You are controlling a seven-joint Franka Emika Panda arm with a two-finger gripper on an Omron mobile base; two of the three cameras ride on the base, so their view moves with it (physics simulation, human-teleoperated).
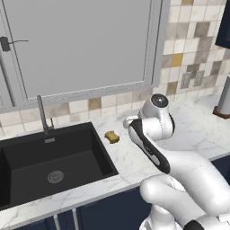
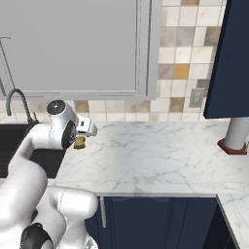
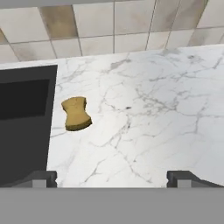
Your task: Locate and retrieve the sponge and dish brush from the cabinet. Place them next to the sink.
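The end effector (image 3: 112, 177) is standing with its two fingertips (image 3: 43, 178) spread fully apart, one showing near each lower corner of the hand view, and nothing is lying between them. It is gripping nothing and touching nothing; it is hanging above the white marble table (image 3: 144, 113), looking down on bare stone.

The sponge (image 3: 76, 113) is lying flat on the table, just beside the right rim of the sink (image 3: 24, 122) and near the table's back edge, where the tiled wall (image 3: 109, 26) is rising. In the hand view it is sitting well up and to the left of the gap between the fingertips, apart from both. In the left base view the sponge (image 1: 112, 136) is resting between the sink (image 1: 49, 161) and the white arm (image 1: 155, 128), which is reaching over the table from the front edge. In the right base view the arm's wrist is covering at most a small edge of the sponge (image 2: 80, 142), leaving most of it showing below.

The faucet (image 1: 42, 114) is standing upright behind the sink's back rim. The navy cabinet (image 2: 228, 58) is hanging above the table's right end, with a pale cylinder on a brown base (image 2: 237, 136) standing below it.
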